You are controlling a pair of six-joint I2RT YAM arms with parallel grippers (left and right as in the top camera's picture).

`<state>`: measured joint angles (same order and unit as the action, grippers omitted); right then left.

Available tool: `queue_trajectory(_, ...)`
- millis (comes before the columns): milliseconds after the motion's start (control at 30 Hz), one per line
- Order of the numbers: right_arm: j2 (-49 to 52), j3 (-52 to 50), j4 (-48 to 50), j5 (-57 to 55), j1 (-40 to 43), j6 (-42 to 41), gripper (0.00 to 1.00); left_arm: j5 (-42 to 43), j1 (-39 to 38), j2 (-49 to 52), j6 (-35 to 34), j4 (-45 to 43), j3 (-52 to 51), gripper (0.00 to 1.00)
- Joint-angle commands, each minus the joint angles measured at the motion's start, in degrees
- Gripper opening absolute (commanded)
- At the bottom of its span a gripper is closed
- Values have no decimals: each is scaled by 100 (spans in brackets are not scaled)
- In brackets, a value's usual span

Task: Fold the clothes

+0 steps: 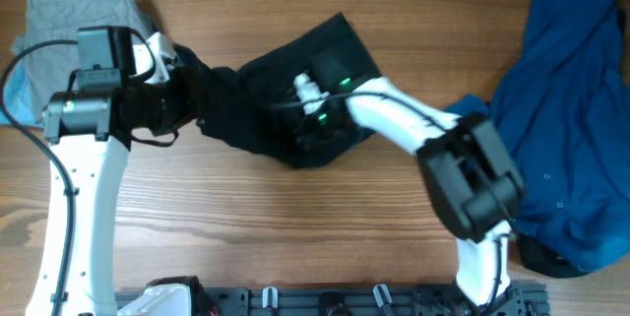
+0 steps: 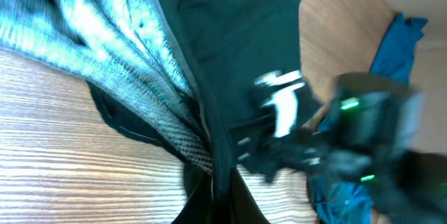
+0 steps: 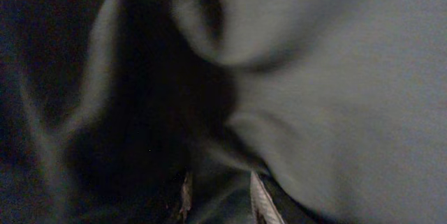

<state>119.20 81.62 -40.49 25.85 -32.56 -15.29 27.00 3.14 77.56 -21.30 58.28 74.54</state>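
The black garment [image 1: 295, 80] lies rumpled at the table's middle, stretched out toward the left. My left gripper [image 1: 194, 99] is shut on its left end. In the left wrist view the black cloth [image 2: 237, 56] runs up from between the fingers [image 2: 222, 199], with the whitish waistband lining [image 2: 105, 35] bunched at upper left. My right gripper [image 1: 313, 127] is pressed down into the garment's middle. In the right wrist view dark cloth [image 3: 335, 77] fills the frame, and a fold sits between the two close-set fingertips [image 3: 220, 196]. The button is hidden.
Grey folded trousers [image 1: 74, 11] lie at the back left, just behind my left arm. A big rumpled deep-blue garment [image 1: 571, 109] covers the right side, also seen in the left wrist view [image 2: 394, 39]. Bare wooden table [image 1: 295, 227] lies in front.
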Motion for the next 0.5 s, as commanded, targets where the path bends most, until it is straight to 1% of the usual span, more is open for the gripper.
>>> queue_trajectory(0,-564,164,-431,-1318,643,181,33,-214,-302,-37,-11,-59,149,4)
queue_trajectory(133,-595,164,-693,-1423,1257,208,33,-461,-490,57,-11,-81,149,4)
queue_trajectory(267,-597,164,-612,-1451,1821,337,34,-791,-420,39,-4,-50,155,4)
queue_trajectory(367,-595,162,-439,-1888,2044,323,34,-804,-321,33,11,-35,157,4)
queue_trajectory(400,-595,162,-326,-2236,2103,315,34,-804,-284,33,11,-35,157,4)
queue_trajectory(467,-595,162,-234,-2553,2144,315,34,-804,-256,33,11,-37,157,4)
